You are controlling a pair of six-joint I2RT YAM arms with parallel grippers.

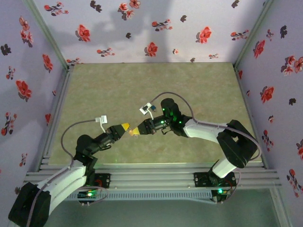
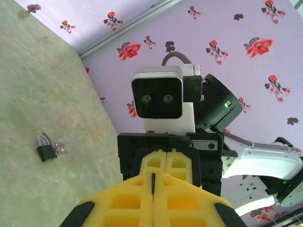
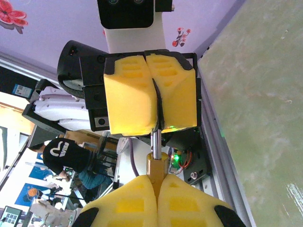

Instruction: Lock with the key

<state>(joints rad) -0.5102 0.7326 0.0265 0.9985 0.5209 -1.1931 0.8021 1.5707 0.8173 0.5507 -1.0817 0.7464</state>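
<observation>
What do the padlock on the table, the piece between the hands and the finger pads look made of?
Padlock: dark matte body, probably coated metal; its bright shackle glints like steel.
Held piece: brass-coloured block with a silvery shaft, likely metal.
Pads: matte yellow with moulded pockets, either plastic or firm foam, unclear which.

The surface [image 1: 142, 90] is flat and pale green-brown, with cloudy blotches like stone. Grey metal rails [image 1: 142, 166] run along its near edge. In the left wrist view, a small dark padlock [image 2: 45, 147] with a silver loop lies on the surface. A little silver key [image 2: 60, 149] lies right beside it.
</observation>
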